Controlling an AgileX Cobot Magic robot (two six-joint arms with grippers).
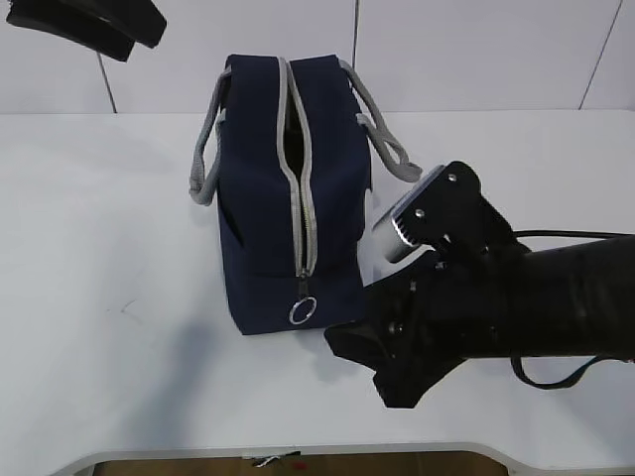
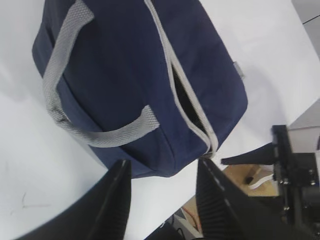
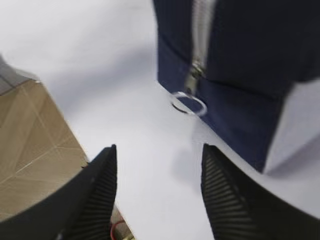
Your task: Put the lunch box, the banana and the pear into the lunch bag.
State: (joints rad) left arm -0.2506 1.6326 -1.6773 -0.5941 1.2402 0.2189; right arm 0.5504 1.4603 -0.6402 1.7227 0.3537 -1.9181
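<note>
The navy lunch bag (image 1: 263, 198) stands on the white table (image 1: 109, 297) with its grey zipper shut along the near half and a dark gap (image 2: 182, 97) open toward the far end. Its metal ring pull (image 1: 303, 311) hangs at the near end. My right gripper (image 3: 157, 150) hovers open and empty just in front of that ring pull (image 3: 188, 103), low by the bag's near right corner (image 1: 367, 362). My left gripper (image 2: 162, 165) is open and empty, raised high to the left of the bag (image 2: 125, 75). The lunch box, banana and pear are out of view.
Grey webbing handles (image 1: 203, 149) droop over both sides of the bag. The table's front edge (image 1: 298, 451) runs close below the right arm, with an open cardboard box beyond it. A white wall stands behind the table.
</note>
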